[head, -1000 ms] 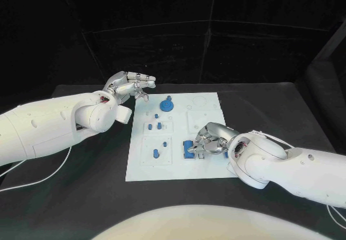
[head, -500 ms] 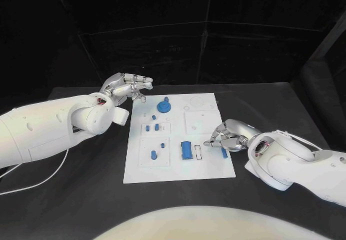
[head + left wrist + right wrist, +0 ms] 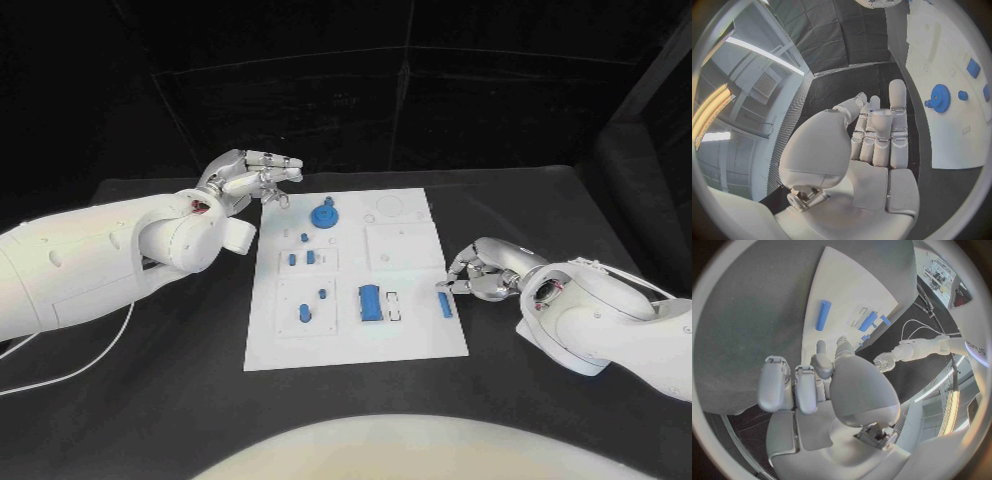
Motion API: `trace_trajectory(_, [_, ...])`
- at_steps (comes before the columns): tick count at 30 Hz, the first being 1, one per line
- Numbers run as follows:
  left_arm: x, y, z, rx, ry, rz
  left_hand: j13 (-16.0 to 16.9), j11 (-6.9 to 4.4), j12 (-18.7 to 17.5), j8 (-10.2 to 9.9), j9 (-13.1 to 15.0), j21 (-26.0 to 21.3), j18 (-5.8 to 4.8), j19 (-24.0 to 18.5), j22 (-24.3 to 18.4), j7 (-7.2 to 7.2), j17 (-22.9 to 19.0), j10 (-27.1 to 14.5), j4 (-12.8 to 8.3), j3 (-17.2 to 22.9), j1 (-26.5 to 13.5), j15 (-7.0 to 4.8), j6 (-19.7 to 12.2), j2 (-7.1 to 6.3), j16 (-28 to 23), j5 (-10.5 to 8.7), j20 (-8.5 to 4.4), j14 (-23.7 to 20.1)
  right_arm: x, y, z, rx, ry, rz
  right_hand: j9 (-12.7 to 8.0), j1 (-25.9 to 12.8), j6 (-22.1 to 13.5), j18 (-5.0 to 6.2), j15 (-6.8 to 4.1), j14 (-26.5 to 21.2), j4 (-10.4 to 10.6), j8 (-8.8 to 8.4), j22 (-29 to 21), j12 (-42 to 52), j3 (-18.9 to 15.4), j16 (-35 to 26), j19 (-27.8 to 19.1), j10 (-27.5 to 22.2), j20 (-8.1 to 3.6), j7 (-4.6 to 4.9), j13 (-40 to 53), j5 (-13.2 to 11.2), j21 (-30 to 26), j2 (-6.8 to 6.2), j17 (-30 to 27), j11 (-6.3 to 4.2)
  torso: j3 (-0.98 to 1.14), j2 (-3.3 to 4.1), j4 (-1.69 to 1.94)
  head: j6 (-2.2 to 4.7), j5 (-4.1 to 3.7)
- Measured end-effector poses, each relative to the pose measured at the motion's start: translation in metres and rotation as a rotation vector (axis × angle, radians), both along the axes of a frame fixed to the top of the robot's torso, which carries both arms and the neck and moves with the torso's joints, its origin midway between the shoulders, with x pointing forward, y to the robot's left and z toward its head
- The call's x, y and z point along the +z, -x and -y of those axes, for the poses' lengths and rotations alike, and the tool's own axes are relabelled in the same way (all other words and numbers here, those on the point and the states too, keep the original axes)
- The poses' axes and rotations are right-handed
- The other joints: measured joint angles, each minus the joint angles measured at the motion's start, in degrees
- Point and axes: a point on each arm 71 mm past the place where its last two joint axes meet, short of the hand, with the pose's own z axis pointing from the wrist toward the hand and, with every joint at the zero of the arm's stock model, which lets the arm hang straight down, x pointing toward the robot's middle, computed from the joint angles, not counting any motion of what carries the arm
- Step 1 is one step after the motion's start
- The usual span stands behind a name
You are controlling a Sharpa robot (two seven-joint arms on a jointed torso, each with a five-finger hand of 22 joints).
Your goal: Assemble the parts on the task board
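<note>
Two robot hands flank a white task board with blue parts.

Right hand (image 3: 483, 270), centre right, is curled and grasps nothing, just beside a blue bar (image 3: 444, 303) near the task board (image 3: 418, 335) edge. Left hand (image 3: 253, 173), upper left, is partly open above the table, also grasping nothing; a blue gear (image 3: 329, 213) stands nearby.

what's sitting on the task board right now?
On the task board: a blue gear at the far end, several small blue pegs left of centre, a wide blue block and a slim blue bar near the right hand. Nothing is visibly covered; what lies under the parts is hidden.
</note>
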Motion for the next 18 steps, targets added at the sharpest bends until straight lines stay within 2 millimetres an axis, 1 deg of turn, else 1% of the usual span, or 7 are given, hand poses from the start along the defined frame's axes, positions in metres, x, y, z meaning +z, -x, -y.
trace_trajectory(2, [0.0,0.0,0.0,0.0,0.0,0.0,0.0,0.0,0.0,0.0,0.0,0.0,0.0,0.0,0.0,0.0,0.0,0.0,0.0,0.0,0.0,0.0,0.0,0.0,0.0,0.0,0.0,0.0,-0.002,-0.002,0.001,0.005,0.018,0.002,0.0,0.0,0.0,0.0,0.0,0.0,-0.1,0.0,-0.1,0.0,-0.1,0.0,0.0,-0.2,0.0,0.0,-0.1,0.0,0.0,0.0,0.0,0.2,0.0,0.01,0.0,-0.03,-0.01])
trace_trajectory(7, [0.0,0.0,-0.001,0.001,0.0,0.0,0.0,0.0,0.0,0.0,0.0,0.0,0.0,0.0,0.0,0.0,0.0,0.0,0.0,0.0,0.0,0.0,0.0,0.0,0.0,0.0,0.0,0.0,-0.005,-0.005,-0.001,0.026,0.056,-0.001,-0.1,0.0,0.0,0.0,0.0,0.0,-0.2,-0.38,-0.2,-0.1,-0.2,-0.1,0.0,-0.2,0.0,0.0,-0.1,0.0,0.0,0.0,0.0,0.2,0.0,0.04,0.01,-0.12,-0.03])
trace_trajectory(10, [0.0,0.0,-0.001,0.001,0.0,0.0,0.0,0.0,0.0,0.0,0.0,0.0,0.0,0.0,0.0,0.0,0.0,0.0,0.0,0.0,0.0,0.0,0.0,0.0,0.0,0.0,0.0,0.0,-0.007,-0.005,-0.002,0.037,0.074,-0.008,-0.1,0.0,0.0,0.0,0.0,0.0,0.0,-0.38,-0.3,-0.3,-0.3,-0.3,0.0,-0.2,0.0,0.03,-0.2,-0.8,-0.2,0.0,0.0,0.2,0.0,0.04,0.04,-0.16,-0.05])
trace_trajectory(12, [0.0,0.0,-0.001,0.001,-0.001,-0.001,0.0,0.0,0.0,0.0,0.0,0.0,0.0,0.0,0.0,0.0,0.0,0.0,0.0,0.0,0.0,0.0,0.0,0.0,0.0,0.0,0.0,0.0,-0.008,-0.005,-0.003,0.045,0.084,-0.015,-0.1,0.0,0.2,0.0,0.0,0.0,0.2,-0.38,-0.3,-0.3,-0.5,-0.3,0.0,-0.2,0.0,0.19,-0.2,-0.8,-0.2,0.0,0.0,0.2,0.0,0.04,0.07,-0.17,-0.06])
trace_trajectory(18, [0.0,0.0,-0.002,0.002,-0.001,-0.001,0.0,0.0,0.0,0.0,0.0,0.0,0.0,0.0,0.0,0.0,0.0,0.0,0.0,0.0,0.0,0.0,0.0,0.0,0.0,0.0,0.0,0.0,-0.011,-0.004,-0.009,0.071,0.099,-0.034,-0.1,0.0,1.1,0.0,0.0,0.0,0.3,-0.38,-0.3,-0.2,-0.6,-0.3,0.0,-0.2,0.0,-0.21,0.2,-1.1,-0.2,0.0,0.0,0.2,-0.01,0.02,0.08,-0.27,0.01])
